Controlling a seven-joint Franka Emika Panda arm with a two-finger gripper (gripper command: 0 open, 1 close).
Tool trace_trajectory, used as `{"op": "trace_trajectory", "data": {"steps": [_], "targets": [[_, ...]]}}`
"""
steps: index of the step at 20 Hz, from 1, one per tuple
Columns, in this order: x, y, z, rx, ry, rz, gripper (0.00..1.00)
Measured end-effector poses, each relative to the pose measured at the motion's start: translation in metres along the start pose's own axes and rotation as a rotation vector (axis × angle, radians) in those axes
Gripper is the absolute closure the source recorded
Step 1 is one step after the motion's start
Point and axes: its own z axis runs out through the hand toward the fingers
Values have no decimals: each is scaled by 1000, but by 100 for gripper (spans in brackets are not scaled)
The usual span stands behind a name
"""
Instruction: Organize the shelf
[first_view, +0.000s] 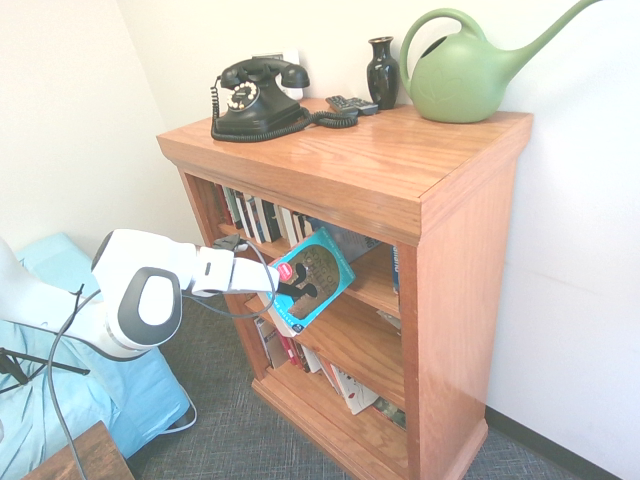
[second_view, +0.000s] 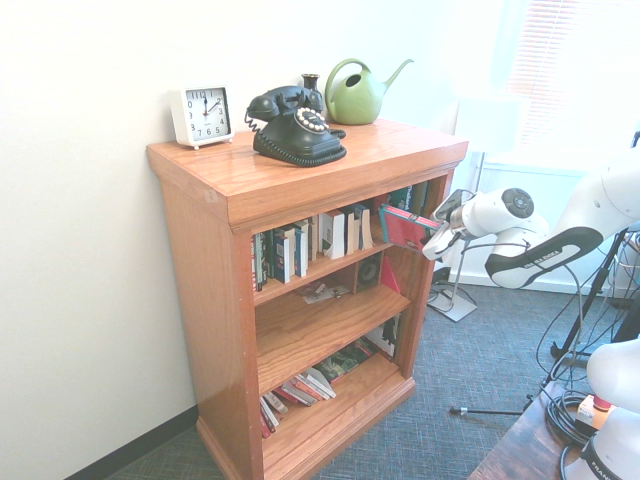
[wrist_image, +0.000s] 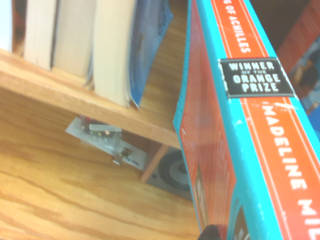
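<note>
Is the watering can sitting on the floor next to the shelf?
No, the green watering can stands on the shelf's wooden top, at the back beside a small black vase.

The shelf (first_view: 400, 160) is reddish-brown wood with wavy grain lines. On top sit a shiny black telephone (first_view: 262, 95), a black vase (first_view: 382, 72), a light green watering can (first_view: 465, 75) and a white clock (second_view: 201, 114) with black numbers. The book (first_view: 312, 275) has a teal cover with a brown-and-black picture and a red round sticker at its 9 o'clock edge. In the wrist view its spine (wrist_image: 255, 115) is orange-red with teal edges, white letters and a black prize badge. The arm (first_view: 150, 290) is white with a grey patch. The floor (second_view: 450, 380) is dark grey carpet.
</note>
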Motion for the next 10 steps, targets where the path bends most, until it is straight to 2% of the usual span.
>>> {"op": "trace_trajectory", "data": {"steps": [5, 10], "targets": [[3, -20, 12, 18, -10, 42, 100], [12, -25, 26, -2, -24, 81, 100]]}}
